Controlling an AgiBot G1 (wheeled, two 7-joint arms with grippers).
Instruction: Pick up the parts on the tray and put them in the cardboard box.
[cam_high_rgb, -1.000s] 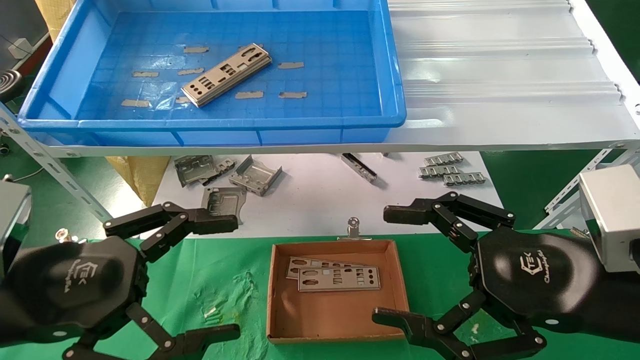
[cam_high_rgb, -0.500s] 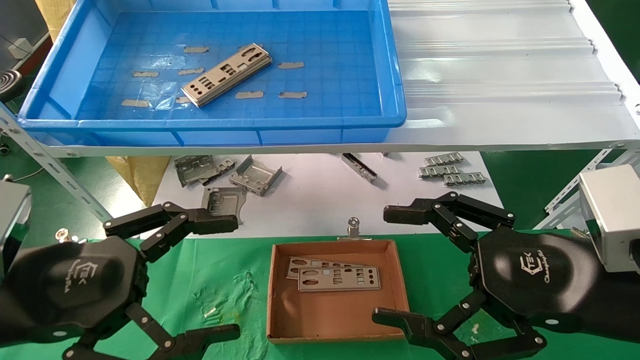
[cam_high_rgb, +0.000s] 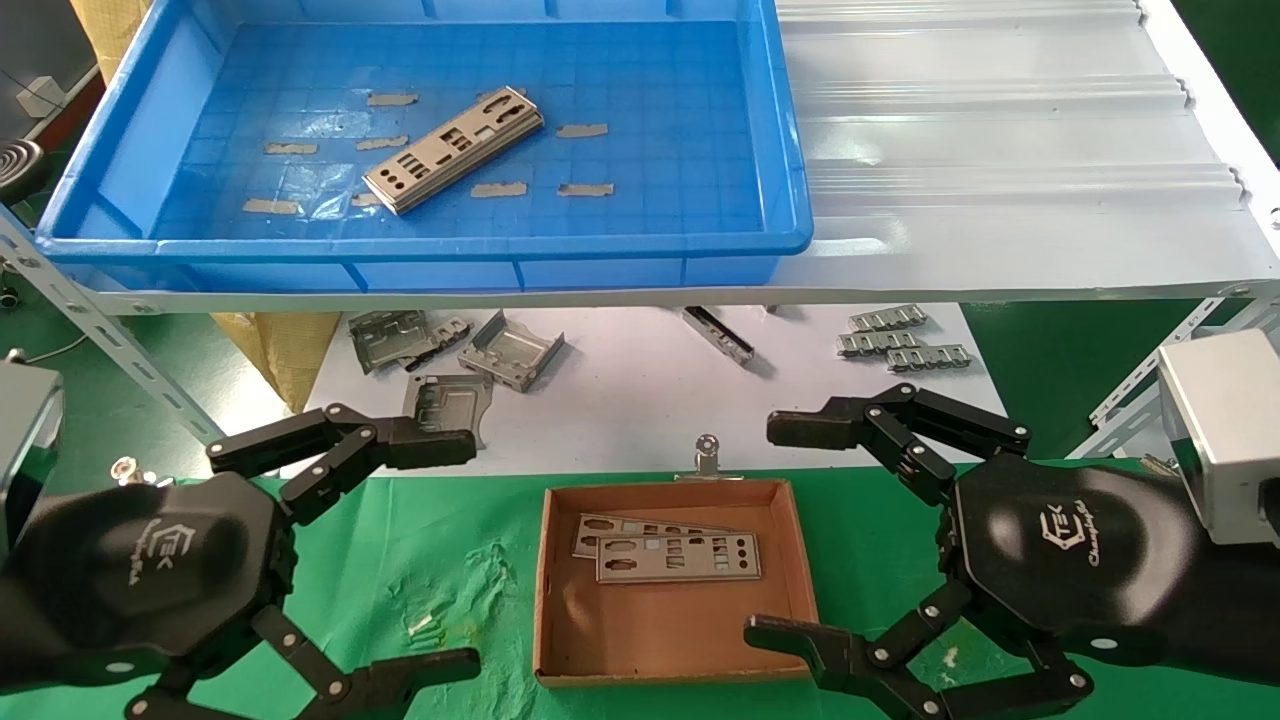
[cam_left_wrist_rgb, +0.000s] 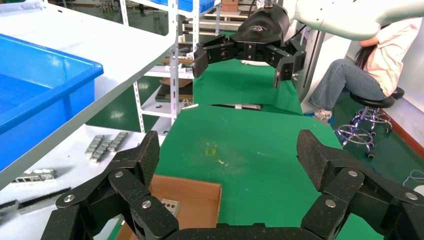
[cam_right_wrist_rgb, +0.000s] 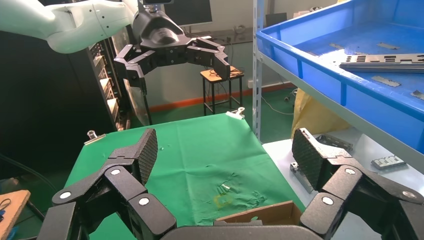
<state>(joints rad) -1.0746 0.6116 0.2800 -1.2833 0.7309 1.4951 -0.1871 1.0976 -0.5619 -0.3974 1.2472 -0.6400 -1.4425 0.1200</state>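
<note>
Head view shows the parts (cam_high_rgb: 455, 148) stacked at a slant on the floor of the blue tray (cam_high_rgb: 790, 215), up on the white shelf (cam_high_rgb: 1000, 150) and well apart from both claws. Two more plates (cam_high_rgb: 665, 552) lie flat in the cardboard box (cam_high_rgb: 665, 655), overlapping, toward its far wall; the box sits on the green cloth (cam_high_rgb: 460, 570), between the two grippers. The left gripper (cam_high_rgb: 455, 555) hangs low beside the box on its left, fingers spread wide and holding nothing. The right gripper (cam_high_rgb: 770, 530) hangs beside the box on its right, equally wide apart and empty. Bent grey brackets (cam_high_rgb: 510, 350) and clip strips (cam_high_rgb: 900, 340) lie on the white sheet below the shelf.
</note>
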